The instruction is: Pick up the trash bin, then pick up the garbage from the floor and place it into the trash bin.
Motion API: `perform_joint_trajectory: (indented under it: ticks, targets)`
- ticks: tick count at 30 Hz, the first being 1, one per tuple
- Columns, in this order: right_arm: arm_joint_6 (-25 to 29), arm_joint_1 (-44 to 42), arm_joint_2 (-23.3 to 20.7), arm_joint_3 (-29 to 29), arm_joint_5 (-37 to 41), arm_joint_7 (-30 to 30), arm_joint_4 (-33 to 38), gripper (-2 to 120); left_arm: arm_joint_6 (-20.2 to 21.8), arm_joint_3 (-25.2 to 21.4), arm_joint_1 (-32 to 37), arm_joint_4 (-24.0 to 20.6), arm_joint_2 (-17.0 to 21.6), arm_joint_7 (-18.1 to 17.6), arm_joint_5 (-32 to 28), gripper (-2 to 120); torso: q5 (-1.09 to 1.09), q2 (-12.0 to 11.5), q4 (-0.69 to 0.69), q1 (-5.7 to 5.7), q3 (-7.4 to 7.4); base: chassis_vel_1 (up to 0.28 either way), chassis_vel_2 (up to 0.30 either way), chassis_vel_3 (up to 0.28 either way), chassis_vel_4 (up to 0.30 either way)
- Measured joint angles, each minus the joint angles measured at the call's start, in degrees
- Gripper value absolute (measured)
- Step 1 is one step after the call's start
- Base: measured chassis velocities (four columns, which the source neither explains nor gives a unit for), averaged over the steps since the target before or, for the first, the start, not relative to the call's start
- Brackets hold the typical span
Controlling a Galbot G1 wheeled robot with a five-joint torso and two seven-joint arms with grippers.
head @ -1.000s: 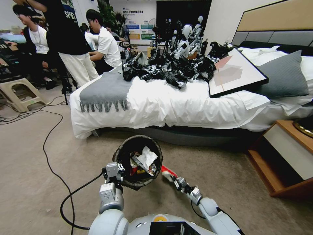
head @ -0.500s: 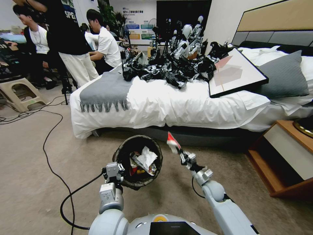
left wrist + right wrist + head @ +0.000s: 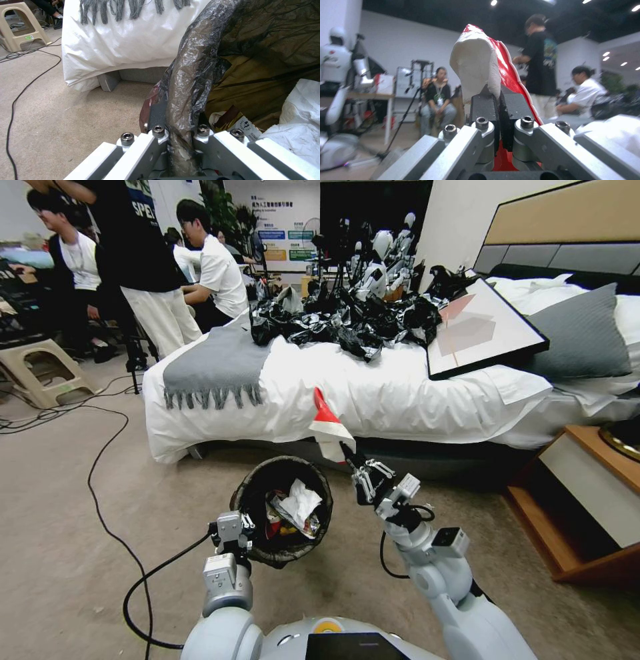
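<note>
Right gripper (image 3: 348,458) pinches a red-and-white wrapper (image 3: 327,428) above the bin (image 3: 283,510); its wrist view shows the pads (image 3: 485,106) pressed together on it. Left gripper (image 3: 180,150) clamps the bin's bagged rim. Beige carpet (image 3: 60,513); bed (image 3: 373,393) behind the bin.

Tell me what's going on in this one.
The left pincer is clamped on the rim of a small round trash bin lined with a black plastic bag, which already holds white tissue and wrappers. The right pincer grips a red-and-white snack wrapper, raised beside the bin's far rim, in front of the white-sheeted bed.
</note>
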Motion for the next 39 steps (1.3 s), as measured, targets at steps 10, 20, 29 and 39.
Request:
perform_joint_trajectory:
  ticks: [10,20,29,39]
  targets:
    - [1.29,0.61,0.9,-6.15,-4.38,-0.16,-8.19,0,0.0,0.0,0.0,0.0,0.0,0.0,0.0,0,0.0,0.0,0.0,0.0,0.0,0.0,0.0,0.0,0.0]
    - [2.02,1.15,2.04,-6.23,-4.72,-0.37,-11.81,0,0.0,0.0,0.0,0.0,0.0,0.0,0.0,0,0.0,0.0,0.0,0.0,0.0,0.0,0.0,0.0,0.0]
    - [2.02,1.91,2.76,-5.47,-4.69,-0.16,-15.23,0,0.0,0.0,0.0,0.0,0.0,0.0,0.0,0,0.0,0.0,0.0,0.0,0.0,0.0,0.0,0.0,0.0]
    - [1.63,2.75,3.13,-4.64,-4.74,0.83,-18.69,2,0.0,0.0,0.0,0.0,0.0,0.01,0.0,0,0.0,0.0,0.0,0.0,0.0,0.0,0.0,0.0,0.0]
